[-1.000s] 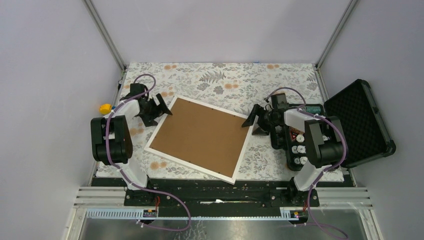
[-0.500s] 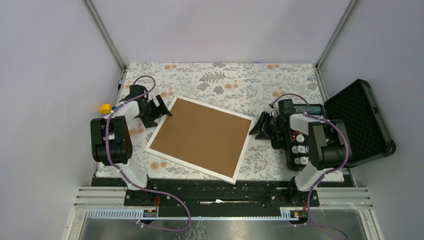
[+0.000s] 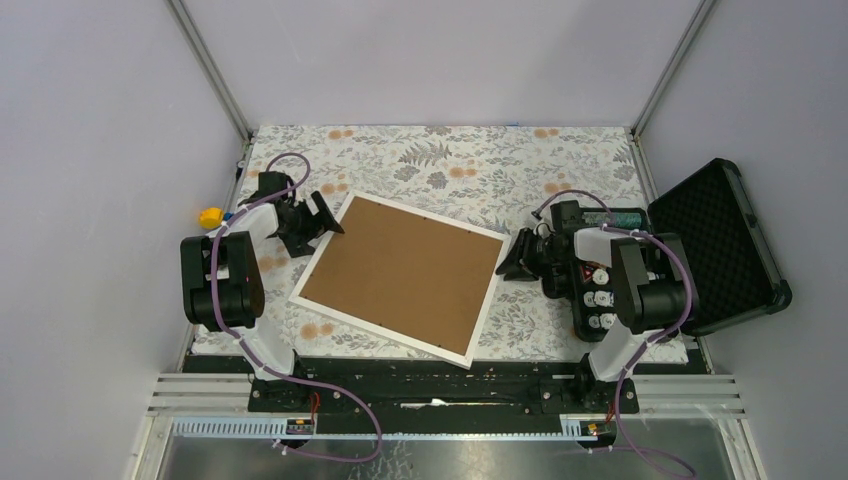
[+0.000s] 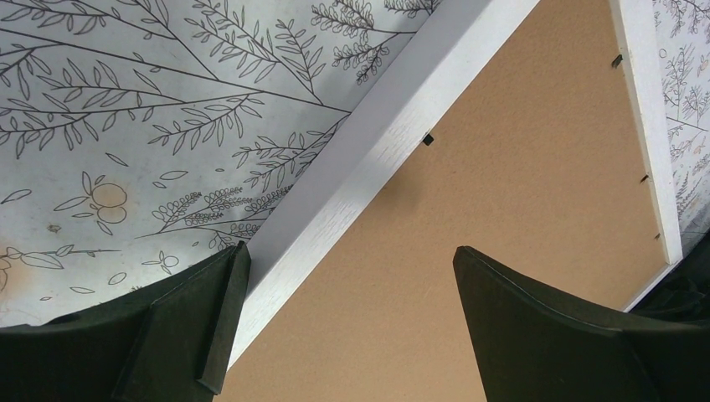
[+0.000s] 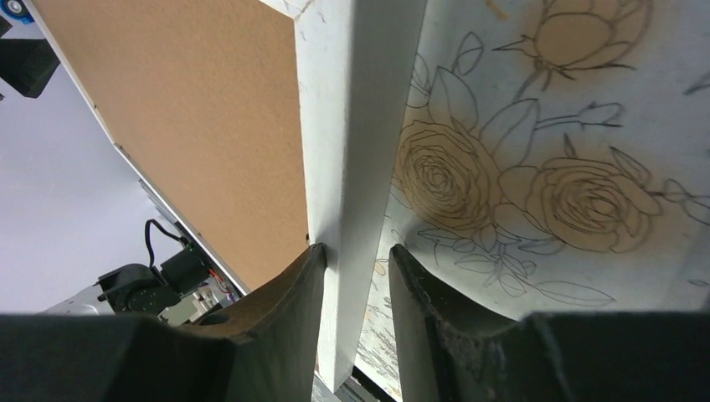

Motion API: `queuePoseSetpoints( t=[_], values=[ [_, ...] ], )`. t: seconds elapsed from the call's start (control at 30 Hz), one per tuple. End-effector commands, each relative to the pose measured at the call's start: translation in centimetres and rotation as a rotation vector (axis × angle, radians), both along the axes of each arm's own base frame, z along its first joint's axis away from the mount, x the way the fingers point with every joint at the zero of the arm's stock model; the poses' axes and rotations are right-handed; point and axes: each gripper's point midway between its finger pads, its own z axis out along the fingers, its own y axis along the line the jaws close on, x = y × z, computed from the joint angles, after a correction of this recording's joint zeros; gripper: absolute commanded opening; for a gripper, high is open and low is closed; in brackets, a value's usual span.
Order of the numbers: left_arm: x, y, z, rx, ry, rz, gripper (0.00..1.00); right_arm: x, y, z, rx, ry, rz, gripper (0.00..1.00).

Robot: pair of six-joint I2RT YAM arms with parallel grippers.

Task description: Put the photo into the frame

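The frame [image 3: 488, 300] lies face down on the floral cloth, its brown backing board [image 3: 400, 272] facing up; the photo is hidden. My left gripper [image 3: 318, 218] is open at the frame's far left corner. In the left wrist view its fingers [image 4: 209, 318] straddle the white rail [image 4: 368, 159] and board [image 4: 519, 167], the left one against the rail's outer side. My right gripper [image 3: 512, 258] is at the frame's right edge. In the right wrist view its jaws [image 5: 356, 251] bracket the white rail [image 5: 352, 126]: one finger [image 5: 285, 293] touches it, and a sliver of cloth shows beside the other.
An open black case [image 3: 715, 245] stands at the right, with a black tray of small round parts [image 3: 595, 295] by the right arm. A yellow object [image 3: 210, 216] lies off the cloth's left edge. Flowered cloth [image 3: 450, 165] shows behind the frame.
The right gripper has dropped to the frame's right edge and narrowed its jaws around the rail. The left arm and the frame have not moved.
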Motion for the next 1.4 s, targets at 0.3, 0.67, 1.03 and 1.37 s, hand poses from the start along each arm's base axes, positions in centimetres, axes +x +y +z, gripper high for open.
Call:
queuePoseSetpoints(
  t=[0.3, 0.67, 1.03, 1.37],
  values=[
    [-0.2, -0.8, 1.0, -0.044, -0.032, -0.02, 0.99, 0.1, 0.8, -1.6, -0.059, 0.024, 0.021, 0.37],
    [-0.5, -2.0, 0.3, -0.109, -0.011, -0.057, 0.99, 0.1, 1.1, -4.3, -0.236, 0.117, 0.041, 0.36],
    [-0.8, -3.3, -0.3, -0.14, 0.009, -0.096, 0.99, 0.8, 0.2, -5.8, -0.496, 0.175, 0.113, 0.36],
    [-0.7, -3.3, -0.2, -0.134, 0.008, -0.092, 0.99, 1.6, 1.1, -7.3, -0.73, 0.207, 0.191, 0.36]
  ],
)
